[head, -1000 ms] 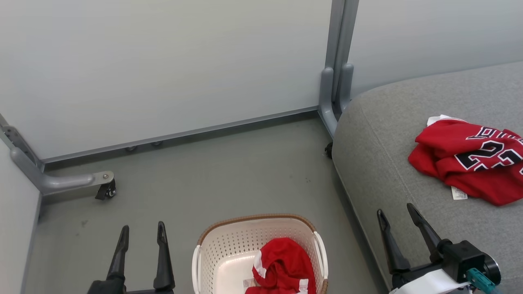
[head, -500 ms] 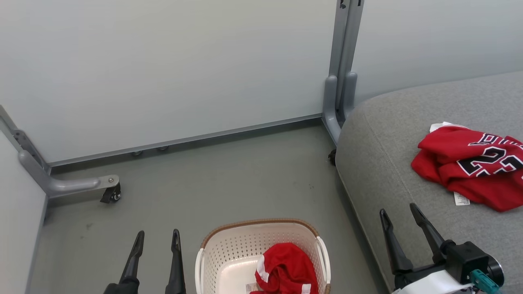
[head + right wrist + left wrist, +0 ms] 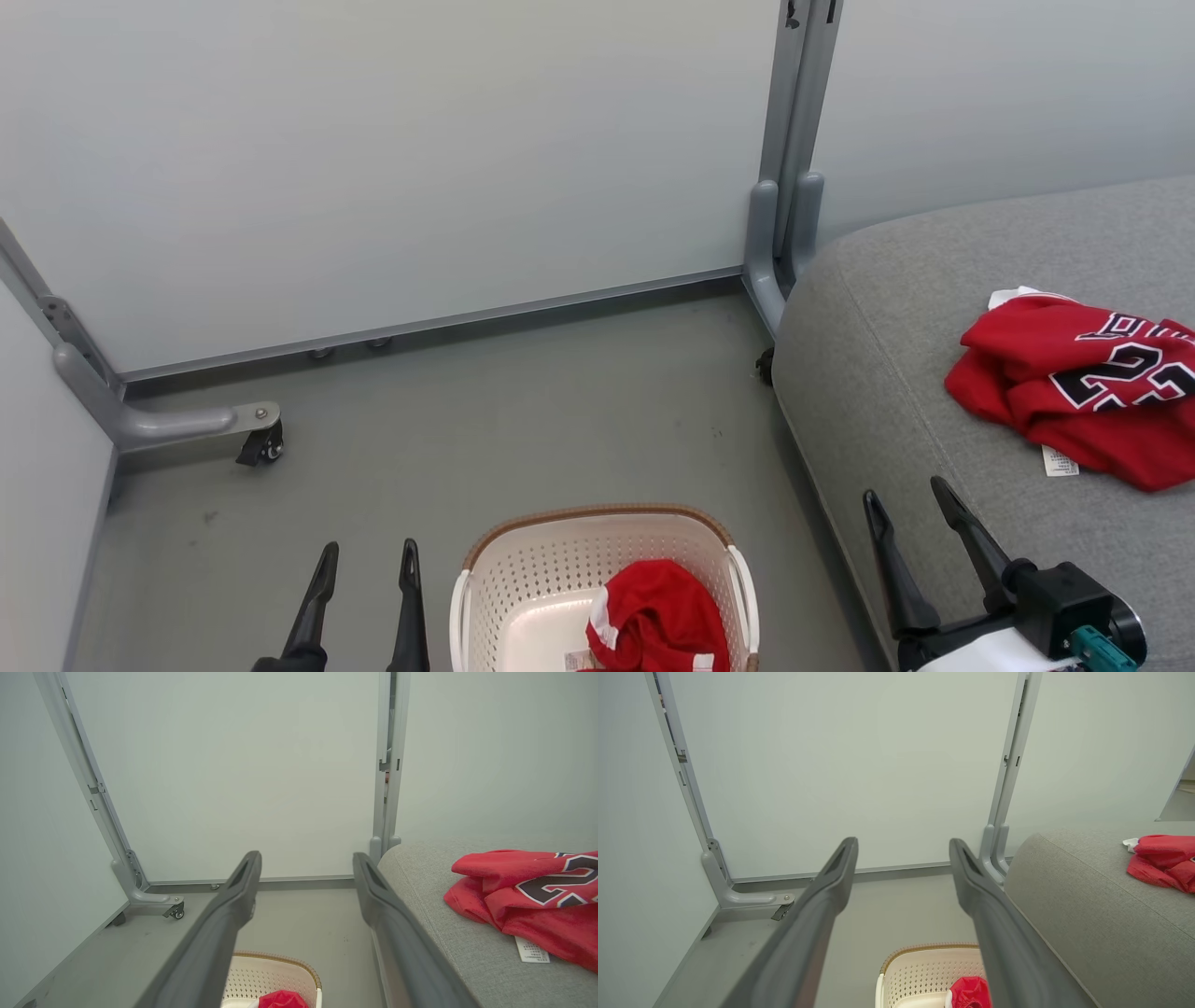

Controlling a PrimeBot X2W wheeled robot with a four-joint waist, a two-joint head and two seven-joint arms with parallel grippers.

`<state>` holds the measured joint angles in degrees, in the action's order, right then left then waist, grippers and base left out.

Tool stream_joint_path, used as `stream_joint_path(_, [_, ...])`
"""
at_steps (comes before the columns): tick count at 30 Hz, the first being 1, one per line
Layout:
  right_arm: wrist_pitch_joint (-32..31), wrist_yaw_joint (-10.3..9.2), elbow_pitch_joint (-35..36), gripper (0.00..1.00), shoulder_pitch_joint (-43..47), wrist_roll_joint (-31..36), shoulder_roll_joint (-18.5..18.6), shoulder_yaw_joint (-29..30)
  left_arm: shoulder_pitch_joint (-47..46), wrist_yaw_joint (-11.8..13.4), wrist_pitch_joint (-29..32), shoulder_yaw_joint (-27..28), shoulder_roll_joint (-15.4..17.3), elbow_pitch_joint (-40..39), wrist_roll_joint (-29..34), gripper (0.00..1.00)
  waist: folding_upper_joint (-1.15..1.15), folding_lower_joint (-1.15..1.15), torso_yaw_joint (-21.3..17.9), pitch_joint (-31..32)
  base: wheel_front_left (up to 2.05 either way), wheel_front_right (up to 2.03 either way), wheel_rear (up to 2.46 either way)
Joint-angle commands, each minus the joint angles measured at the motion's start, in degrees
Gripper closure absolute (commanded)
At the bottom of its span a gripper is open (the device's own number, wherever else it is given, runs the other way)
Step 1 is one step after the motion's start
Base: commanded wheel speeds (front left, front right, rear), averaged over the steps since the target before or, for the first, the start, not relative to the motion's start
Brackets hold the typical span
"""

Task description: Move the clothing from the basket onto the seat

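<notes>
The jersey lies delivered on the seat while the red shorts sit in the basket on the floor, and the left pincer and right pincer hang empty, fingers apart, flanking the basket, apparently readied to fetch the shorts.

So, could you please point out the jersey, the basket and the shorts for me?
jersey (image 3: pixel 1018 373), head view, on the red fabric left of the number.
basket (image 3: pixel 597 511), head view, on the brown far rim.
shorts (image 3: pixel 658 616), head view, on the bunched red middle.
</notes>
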<state>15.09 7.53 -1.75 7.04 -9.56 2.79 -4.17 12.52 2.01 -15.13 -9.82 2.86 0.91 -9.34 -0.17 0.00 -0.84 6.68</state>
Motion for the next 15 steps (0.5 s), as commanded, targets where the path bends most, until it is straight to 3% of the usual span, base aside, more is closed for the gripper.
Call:
stream_joint_path(1, [0.1,-0.08,0.2,0.0,0.8,-0.3,0.2,0.1,0.9,0.0,0.0,-0.1,0.1,0.2,0.0,0.0,0.17,0.0,0.0,-0.1,0.0,0.0,0.0])
stream_joint_path(15, [0.1,-0.08,1.0,0.0,-1.3,0.9,0.2,-0.3,-2.3,-0.5,0.0,-1.7,0.1,0.8,0.4,0.0,0.17,0.0,0.1,-7.4,0.0,0.0,0.0])
